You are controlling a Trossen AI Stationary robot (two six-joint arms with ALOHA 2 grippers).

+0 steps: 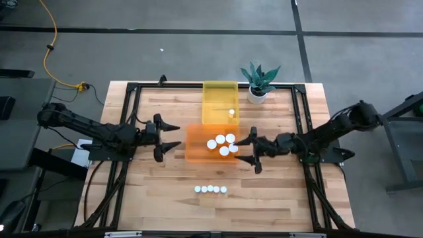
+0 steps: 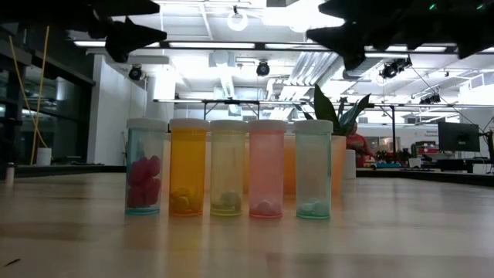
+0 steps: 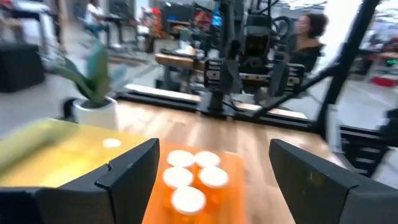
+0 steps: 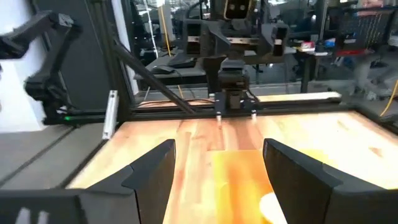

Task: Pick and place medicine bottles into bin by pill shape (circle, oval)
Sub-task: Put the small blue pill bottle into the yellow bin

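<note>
Several medicine bottles [image 1: 210, 189] with white caps stand in a row on the table near its front edge; the low view [image 2: 228, 177] shows them in pink, orange, yellow and teal. Several more bottles [image 1: 221, 143] stand inside the orange bin [image 1: 198, 149] at mid-table. One bottle [image 1: 232, 112] stands in the yellow bin [image 1: 219, 99] behind it. My left gripper [image 1: 173, 135] is open and empty, left of the orange bin. My right gripper [image 1: 246, 149] is open and empty, at the orange bin's right side.
A potted plant [image 1: 259, 82] in a white pot stands at the far edge, right of the yellow bin. A black frame [image 1: 132, 89] runs along the table's edges. A person [image 3: 309, 28] shows beyond the table in the left wrist view.
</note>
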